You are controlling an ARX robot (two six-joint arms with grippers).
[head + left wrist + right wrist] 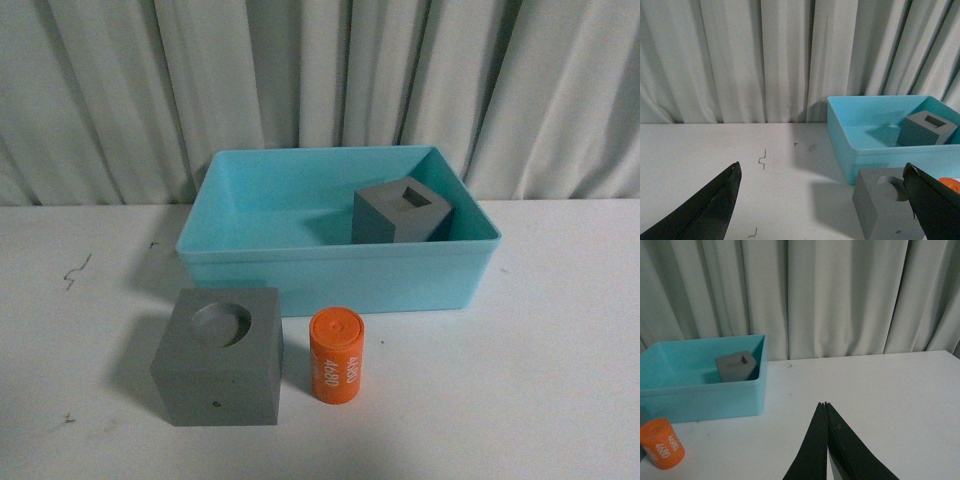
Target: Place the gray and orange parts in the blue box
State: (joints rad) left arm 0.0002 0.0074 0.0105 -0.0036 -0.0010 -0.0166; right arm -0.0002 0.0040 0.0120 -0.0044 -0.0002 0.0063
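The blue box stands at the back of the white table, and a gray cube with a square recess sits inside its right half. In front of the box rests a gray cube with a round recess. Beside it, to the right, stands the orange cylinder with white digits. Neither arm shows in the front view. My left gripper is open over bare table, with the round-recess cube just inside its right finger. My right gripper is shut on nothing, well right of the box and cylinder.
A pleated pale curtain hangs close behind the table. Small dark marks dot the tabletop left of the box. The table edge shows far right in the right wrist view.
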